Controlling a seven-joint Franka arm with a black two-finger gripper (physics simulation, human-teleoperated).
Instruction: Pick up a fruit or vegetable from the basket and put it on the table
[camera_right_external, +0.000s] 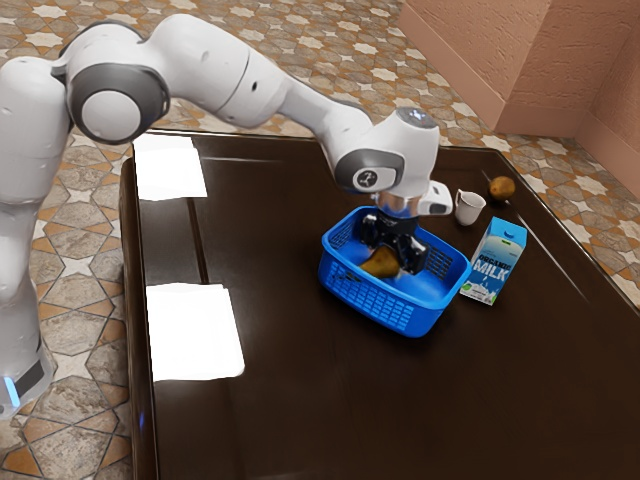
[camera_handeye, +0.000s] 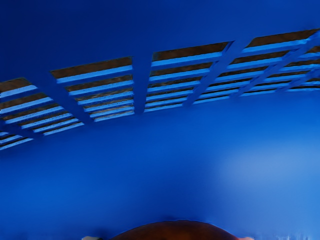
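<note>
In the exterior view, our black gripper points down into the blue basket, with the brownish-yellow fruit or vegetable right at its tips. Whether the fingers are spread or pinching the piece, we cannot tell. The task's thing is thus inside the basket's outline, below the rim, and in the wrist view its rounded brown top lies close under our hand, with the slotted wall beyond it. We judge that we come in from above because the basket's walls stand close around the piece and leave little room for a sideways approach; lifting straight up should keep it from catching on the rim. The basket sits upright on the dark table, which gives it a flat base while we work inside. Outward from the gripper, just beside the basket, stands the milk carton, upright, its blue-and-white face reading "MILK" in large letters, with smaller lettering above that looks like "ORGANIC". Farther from the gripper comes the white mug, standing with its opening up, and we read no writing on it. Farthest out, near the table's edge, rests a round brown fruit or vegetable, unlabelled as far as we see.
</note>
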